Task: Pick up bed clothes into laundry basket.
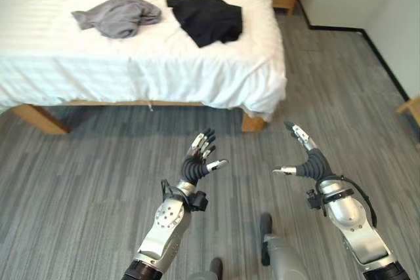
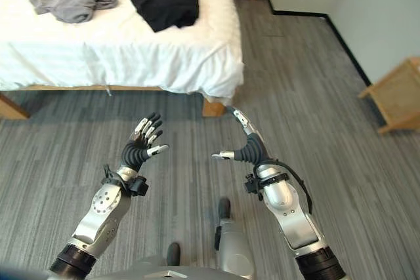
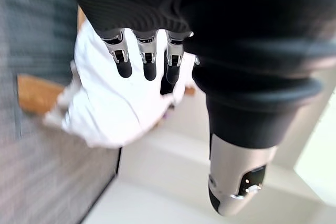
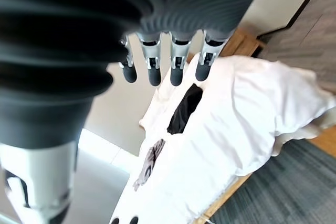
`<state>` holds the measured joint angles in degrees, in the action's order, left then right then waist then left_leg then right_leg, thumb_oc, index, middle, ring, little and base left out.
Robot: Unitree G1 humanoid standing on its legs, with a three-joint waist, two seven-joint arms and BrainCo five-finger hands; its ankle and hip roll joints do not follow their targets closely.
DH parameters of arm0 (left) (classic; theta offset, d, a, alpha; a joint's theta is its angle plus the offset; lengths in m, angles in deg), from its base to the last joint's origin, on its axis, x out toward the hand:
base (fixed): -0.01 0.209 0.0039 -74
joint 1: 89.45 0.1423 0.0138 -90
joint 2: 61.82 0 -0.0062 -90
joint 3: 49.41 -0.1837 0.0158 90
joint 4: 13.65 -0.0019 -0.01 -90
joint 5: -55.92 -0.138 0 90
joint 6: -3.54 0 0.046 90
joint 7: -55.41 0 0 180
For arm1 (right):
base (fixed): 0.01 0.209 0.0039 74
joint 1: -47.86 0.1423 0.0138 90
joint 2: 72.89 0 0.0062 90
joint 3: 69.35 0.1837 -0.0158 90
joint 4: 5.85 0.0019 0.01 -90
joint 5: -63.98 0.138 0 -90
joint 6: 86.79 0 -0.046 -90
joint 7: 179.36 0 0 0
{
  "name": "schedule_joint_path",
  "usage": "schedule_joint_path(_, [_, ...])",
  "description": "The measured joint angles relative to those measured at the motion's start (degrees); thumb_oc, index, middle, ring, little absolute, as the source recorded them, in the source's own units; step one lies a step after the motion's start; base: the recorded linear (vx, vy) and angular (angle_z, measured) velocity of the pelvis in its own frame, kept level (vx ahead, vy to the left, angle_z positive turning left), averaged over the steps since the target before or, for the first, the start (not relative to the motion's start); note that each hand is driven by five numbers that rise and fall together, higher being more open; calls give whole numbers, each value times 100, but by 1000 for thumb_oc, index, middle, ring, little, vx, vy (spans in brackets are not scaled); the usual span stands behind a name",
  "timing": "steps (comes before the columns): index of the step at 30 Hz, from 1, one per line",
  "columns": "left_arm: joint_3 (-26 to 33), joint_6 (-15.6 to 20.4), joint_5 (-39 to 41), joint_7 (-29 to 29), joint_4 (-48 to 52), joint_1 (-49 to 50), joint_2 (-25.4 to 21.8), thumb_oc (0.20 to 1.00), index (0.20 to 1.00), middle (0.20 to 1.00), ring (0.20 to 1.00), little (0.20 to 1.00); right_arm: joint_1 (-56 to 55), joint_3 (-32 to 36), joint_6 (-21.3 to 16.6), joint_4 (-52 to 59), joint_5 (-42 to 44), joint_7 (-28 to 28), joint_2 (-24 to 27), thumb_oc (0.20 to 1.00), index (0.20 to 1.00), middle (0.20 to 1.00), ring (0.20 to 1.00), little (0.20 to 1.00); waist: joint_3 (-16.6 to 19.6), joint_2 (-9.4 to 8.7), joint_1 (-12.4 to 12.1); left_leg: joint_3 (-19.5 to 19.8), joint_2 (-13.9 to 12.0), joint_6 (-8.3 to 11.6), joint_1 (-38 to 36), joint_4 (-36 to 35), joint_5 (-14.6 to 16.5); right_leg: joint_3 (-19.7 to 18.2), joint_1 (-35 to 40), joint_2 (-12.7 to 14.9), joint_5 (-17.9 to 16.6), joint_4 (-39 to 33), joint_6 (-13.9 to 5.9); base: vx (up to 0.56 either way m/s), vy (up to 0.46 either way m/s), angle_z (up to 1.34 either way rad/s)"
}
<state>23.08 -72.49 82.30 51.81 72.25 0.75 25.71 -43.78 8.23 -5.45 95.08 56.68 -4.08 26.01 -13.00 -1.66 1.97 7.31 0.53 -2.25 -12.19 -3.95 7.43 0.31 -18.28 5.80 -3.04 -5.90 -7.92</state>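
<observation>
Both hands are raised over the grey floor [image 1: 79, 181] with nothing in them: the left hand [image 1: 199, 157] has its fingers straight and spread, and the right hand [image 1: 307, 155] is likewise relaxed, thumb held apart. Ahead, well apart from either hand, stands the bed [image 1: 216, 77] with white sheets, and on it lie a crumpled grey garment [image 1: 118, 15] and, just beside it, a black garment [image 1: 207, 18]. No laundry basket can be made out. By my reading the task is at its approach step; the next move calls for stepping closer to the bed before reaching for either garment.
</observation>
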Motion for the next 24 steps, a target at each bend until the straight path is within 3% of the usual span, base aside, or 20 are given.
schedule_joint_path(3, [54, -10, -7, 7, -79, 312, 2, 1000, 1000, 1000, 1000, 1000, -87, 62, 18, -354, -146, -3, 58, 1000, 1000, 1000, 1000, 1000, 194, 88, 28, 213, -195, 194, -559, -24, 418, 179, 147, -24, -29, 247, -53, 388, -178, 99])
schedule_joint_path(4, [131, -24, -4, 3, -126, 326, 131, 1000, 1000, 1000, 1000, 1000, 4, 69, 58, -515, -168, -2, 144, 1000, 1000, 1000, 1000, 1000, 193, 262, 21, 209, -380, 281, -689, -25, 529, 408, 111, -109, -417, 517, -27, 407, -212, 77])
schedule_joint_path(5, [273, -24, -7, 1, -61, 419, 291, 1000, 1000, 1000, 1000, 1000, 172, 90, 146, -804, -171, 3, 158, 1000, 1000, 1000, 1000, 1000, 190, 379, -60, 122, -596, 507, -694, 185, 413, 580, 59, -240, -563, 964, 119, 278, -128, 53])
schedule_joint_path(6, [282, -26, -6, 2, -59, 436, 314, 1000, 1000, 1000, 1000, 1000, 146, 125, 177, -812, -168, 4, 149, 1000, 1000, 1000, 1000, 1000, 188, 359, -49, 117, -614, 605, -652, 347, 336, 565, 92, -275, -730, 1048, 394, 250, -215, 42])
schedule_joint_path(7, [344, -20, -8, 7, -53, 543, 429, 1000, 1000, 1000, 1000, 1000, 117, 202, 201, -843, -166, 22, 160, 1000, 1000, 1000, 1000, 1000, 186, 352, -65, 40, -681, 692, -496, 884, 230, 596, 238, -356, -613, 1152, 894, 182, -217, 24])
schedule_joint_path(9, [442, -25, -9, 8, -91, 602, 462, 1000, 1000, 1000, 1000, 1000, 190, 308, 175, -906, -160, -3, 156, 1000, 1000, 1000, 1000, 1000, 155, 311, -71, 27, -622, 814, -178, 1683, -87, 631, 470, -444, -387, 1139, 1004, 215, -279, 13])
schedule_joint_path(10, [492, -17, 22, 8, -109, 540, 472, 1000, 1000, 1000, 1000, 1000, 60, 468, 190, -967, -115, -36, 149, 1000, 1000, 1000, 1000, 1000, -5, 84, -63, -54, -499, 1379, 713, 3592, -731, 690, 852, -369, -205, 960, 1100, 234, -279, 12])
schedule_joint_path(12, [572, 12, 63, 20, -124, 624, 458, 1000, 1000, 1000, 1000, 1000, -63, 480, 211, -1004, -111, -120, 154, 1000, 1000, 1000, 1000, 1000, -123, -137, -132, -160, -436, 1398, 1472, 4648, -743, 700, 1331, -336, -95, 642, 1220, 220, -165, 6])
schedule_joint_path(13, [580, 8, 165, 23, -123, 649, 451, 1000, 1000, 1000, 1000, 1000, -90, 514, 229, -1003, -113, -167, 130, 1000, 1000, 1000, 1000, 1000, -182, -225, -135, -606, -562, 1242, 1989, 4937, -666, 714, 1505, -341, -30, 499, 1239, 190, -36, -2])
schedule_joint_path(14, [577, 4, 236, 22, -122, 676, 452, 1000, 1000, 1000, 1000, 1000, -66, 530, 238, -982, -113, -238, 76, 1000, 1000, 1000, 1000, 1000, -236, -330, -145, -1126, -638, 1097, 2365, 4824, -619, 738, 1595, -311, -18, 339, 1221, 315, 14, -21])
schedule_joint_path(15, [548, -20, 262, 21, -122, 693, 456, 1000, 1000, 1000, 1000, 1000, -42, 524, 235, -950, -114, -241, 79, 1000, 1000, 1000, 1000, 1000, -268, -357, -162, -1359, -628, 1081, 2599, 4573, -630, 765, 1658, -314, -28, 290, 1219, 322, 14, -28])
schedule_joint_path(17, [556, -39, 277, 67, -208, 728, 506, 1000, 1000, 1000, 1000, 1000, -52, 583, 273, -953, -127, -331, -45, 1000, 1000, 1000, 1000, 1000, -275, -273, -158, -1961, -719, 979, 2734, 3116, -617, 812, 2028, -442, 95, -3, 1160, 349, 104, -10])
schedule_joint_path(19, [545, -51, 281, 84, -337, 716, 556, 1000, 1000, 1000, 1000, 1000, -45, 573, 317, -961, -153, -393, -34, 1000, 1000, 1000, 1000, 1000, -288, -199, -192, -2093, -690, 722, 2606, 1541, -845, 843, 2263, -568, 204, 9, 1084, 467, 207, -3])
schedule_joint_path(20, [556, -77, 281, 96, -366, 805, 561, 1000, 1000, 1000, 1000, 1000, -82, 587, 329, -975, -210, -484, 23, 1000, 1000, 1000, 1000, 1000, -200, -44, -207, -2140, -827, 634, 2509, 517, -939, 892, 2409, -735, 415, -9, 898, 599, 267, -11])
schedule_joint_path(21, [559, -85, 282, 59, -377, 870, 563, 1000, 1000, 1000, 1000, 1000, -76, 749, 343, -973, -427, -629, 194, 1000, 1000, 1000, 1000, 1000, -185, 35, -259, -2097, -1015, 643, 2424, -164, -1119, 839, 2684, -828, 582, 20, 912, 600, 281, -6])
schedule_joint_path(24, [559, -88, 290, 22, -370, 859, 612, 1000, 1000, 1000, 1000, 1000, -77, 1421, 419, -830, -732, -913, 721, 1000, 1000, 1000, 1000, 1000, -175, 29, -273, -2442, -1367, 639, 2501, -81, -1144, 896, 3087, -767, 859, 23, 914, 380, 197, 10])
